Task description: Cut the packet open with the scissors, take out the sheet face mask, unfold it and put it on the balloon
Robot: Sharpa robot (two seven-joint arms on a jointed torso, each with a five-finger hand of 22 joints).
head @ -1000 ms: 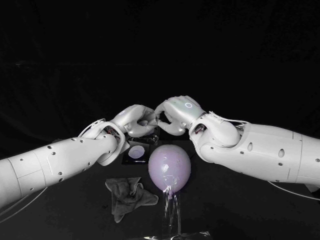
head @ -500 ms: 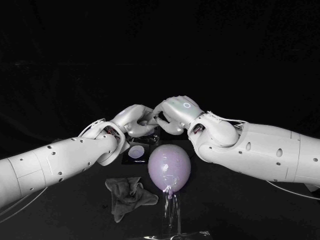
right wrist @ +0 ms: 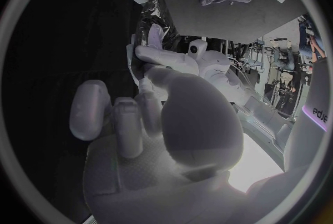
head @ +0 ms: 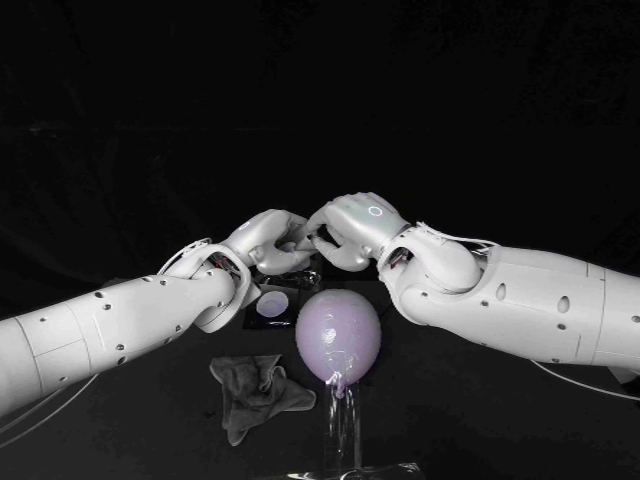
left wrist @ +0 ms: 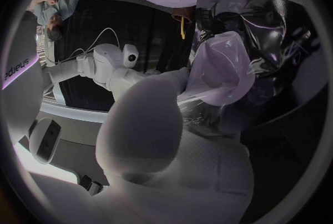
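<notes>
Left hand: the left hand [head: 270,242] is raised over the far side of the tabletop [head: 529,435], knuckle to knuckle with the other hand. In the left wrist view its fingers [left wrist: 182,78] pinch the edge of a pale sheet.

Right hand: the right hand [head: 358,226] meets the left from the opposite side, just above and behind the balloon. In the right wrist view its fingers [right wrist: 89,110] are curled inward with small gaps between them. Whether they grip anything cannot be told, since the tips are hidden.

Sheet face mask: the sheet face mask [left wrist: 223,65] is a translucent, rounded, folded piece. It lies against the packet, at the left hand's fingertips.

Packet: the packet [left wrist: 274,29] is dark, shiny and crumpled. It hangs between the two hands, behind the mask.

Balloon: the balloon [head: 338,335] is pale lilac and egg-shaped, knot downward. It stands upright on a clear stand [head: 343,425] in front of the hands, bare of any mask.

Cloth: a grey cloth [head: 255,388] lies crumpled on the tabletop, just beside the stand on the robot's left.

Card: a dark card with a pale round patch [head: 273,304] lies under the left wrist, near the balloon.
</notes>
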